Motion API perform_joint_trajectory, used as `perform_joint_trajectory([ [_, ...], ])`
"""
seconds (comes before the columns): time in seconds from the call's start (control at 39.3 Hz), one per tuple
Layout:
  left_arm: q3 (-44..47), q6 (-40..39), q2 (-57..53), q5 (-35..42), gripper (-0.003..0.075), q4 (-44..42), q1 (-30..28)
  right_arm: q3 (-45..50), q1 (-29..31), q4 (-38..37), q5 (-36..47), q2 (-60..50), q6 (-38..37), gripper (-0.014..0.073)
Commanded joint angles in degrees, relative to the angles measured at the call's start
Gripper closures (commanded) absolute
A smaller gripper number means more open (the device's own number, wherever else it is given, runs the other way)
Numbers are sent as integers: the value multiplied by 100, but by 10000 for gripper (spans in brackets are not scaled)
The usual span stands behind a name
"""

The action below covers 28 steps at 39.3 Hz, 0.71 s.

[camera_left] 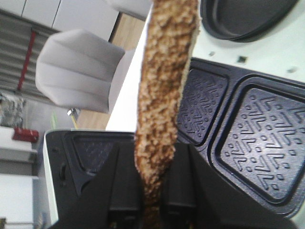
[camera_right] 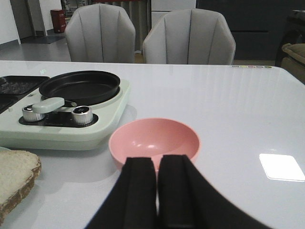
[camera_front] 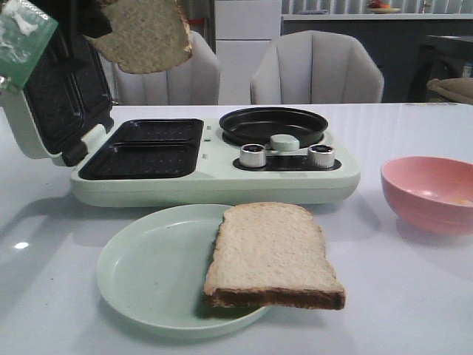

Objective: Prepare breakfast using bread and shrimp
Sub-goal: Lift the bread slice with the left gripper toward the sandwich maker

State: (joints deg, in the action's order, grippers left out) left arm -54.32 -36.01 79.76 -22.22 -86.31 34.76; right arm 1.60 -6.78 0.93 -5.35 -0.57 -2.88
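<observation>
My left pincer (camera_left: 157, 191) pinches the bread slice (camera_front: 140, 33) by its edge above the sandwich plates (camera_front: 144, 148) below it; floppy, it could tear or slip free.

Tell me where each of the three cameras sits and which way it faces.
Front view: at the near table edge, facing forward over the plate, breakfast maker and pink bowl; the left arm shows dimly, top left, lifting a bread slice.
Left wrist view: on the left arm, above the waffle plates; left gripper shut on the slice.
Right wrist view: low on the right arm, facing the chairs; right gripper part open, empty.
Shared: front and right wrist views both show the bowl.
</observation>
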Motion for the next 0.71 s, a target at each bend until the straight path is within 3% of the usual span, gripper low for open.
perform_joint_trajectory([
  [0.0, -296, -238, -68, 98, 606, -203, -243, -101, 32, -93, 446, -124, 11, 408],
  [0.15, -639, -166, 298, 120, 606, -203, -343, -101, 32, -93, 446, -124, 11, 408],
  [0.23, -863, 243, 609, 186, 606, -172, -343, -101, 32, -93, 446, -124, 11, 408],
  [0.38, -1381, 1210, 1219, 149, 606, 369, -343, -101, 32, -93, 446, -124, 11, 408],
  [0.69, -2345, 2152, 2196, 69, 606, 1424, -455, -101, 32, -93, 446, -124, 11, 408],
])
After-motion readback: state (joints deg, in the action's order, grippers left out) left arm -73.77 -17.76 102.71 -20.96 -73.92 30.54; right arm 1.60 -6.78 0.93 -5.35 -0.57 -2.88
